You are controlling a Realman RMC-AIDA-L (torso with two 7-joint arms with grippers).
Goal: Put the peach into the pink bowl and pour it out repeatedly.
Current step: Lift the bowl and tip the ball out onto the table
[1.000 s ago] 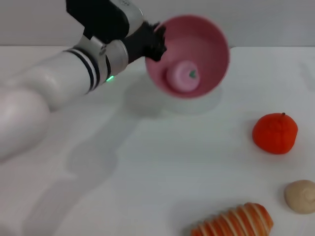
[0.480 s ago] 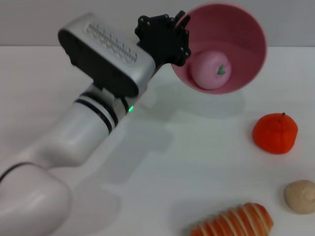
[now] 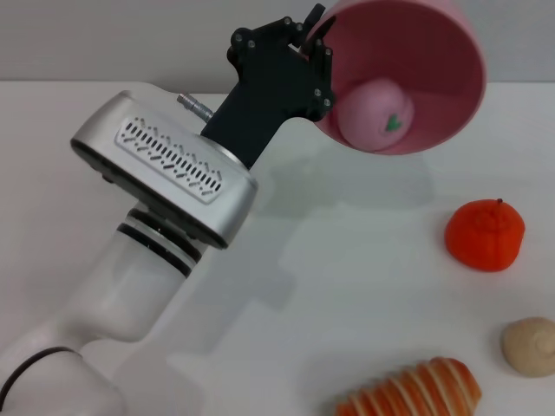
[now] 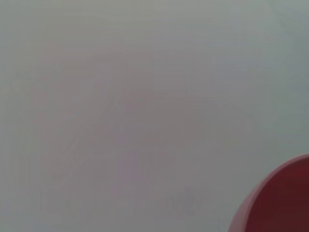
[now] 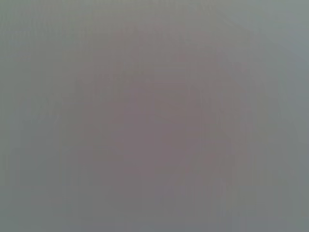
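We see the pink bowl [image 3: 438, 69] raised off the table and tipped on its side, its mouth turned toward us, glossy and plain inside. The peach [image 3: 375, 117] rests against the bowl's lower inner wall (its tiny green leaf mark faces us), pale pink, matte and roundish. In the left wrist view, only a curved edge of the pink bowl [image 4: 280, 203] shows.

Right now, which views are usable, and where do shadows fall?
Head view: sharp, with soft even light; the left end effector holds the tilted pink bowl with the peach inside, and faint shadows of both lie on the table beneath. Left wrist view: a featureless grey blur with only a bowl edge in one corner. Right wrist view: uniform grey, nothing resolvable.
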